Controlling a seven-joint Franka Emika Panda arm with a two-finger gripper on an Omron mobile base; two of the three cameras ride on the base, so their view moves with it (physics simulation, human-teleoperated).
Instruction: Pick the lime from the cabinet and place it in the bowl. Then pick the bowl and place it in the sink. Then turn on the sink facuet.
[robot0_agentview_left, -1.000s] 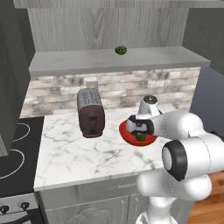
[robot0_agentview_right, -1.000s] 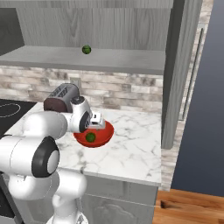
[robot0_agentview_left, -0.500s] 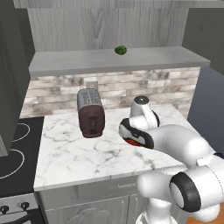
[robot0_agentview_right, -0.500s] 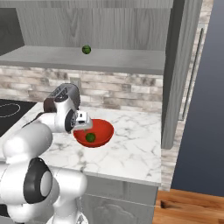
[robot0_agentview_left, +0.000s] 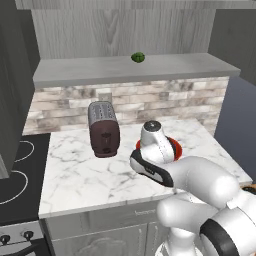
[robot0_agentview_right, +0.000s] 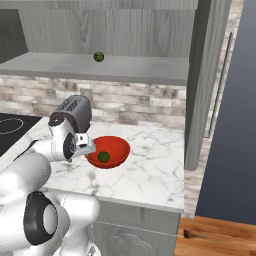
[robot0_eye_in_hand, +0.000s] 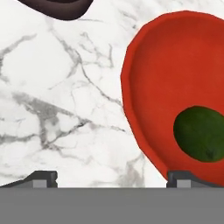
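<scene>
White marble bench (robot0_agentview_right: 150, 172) carries the red bowl (robot0_eye_in_hand: 166, 65), the lime (robot0_eye_in_hand: 201, 133) lying inside. The jaws stand wide, empty, one tip over the near rim; best straddle that rim squarely before closing.

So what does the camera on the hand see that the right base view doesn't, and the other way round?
Hand view's own: the two dark fingers, spread open low over the marble, with the bowl's rim at the right one. Right base view's own: the cabinet shelf with a second green fruit on it, and the stove. Shared: the red bowl on the marble counter, with the lime inside.
</scene>
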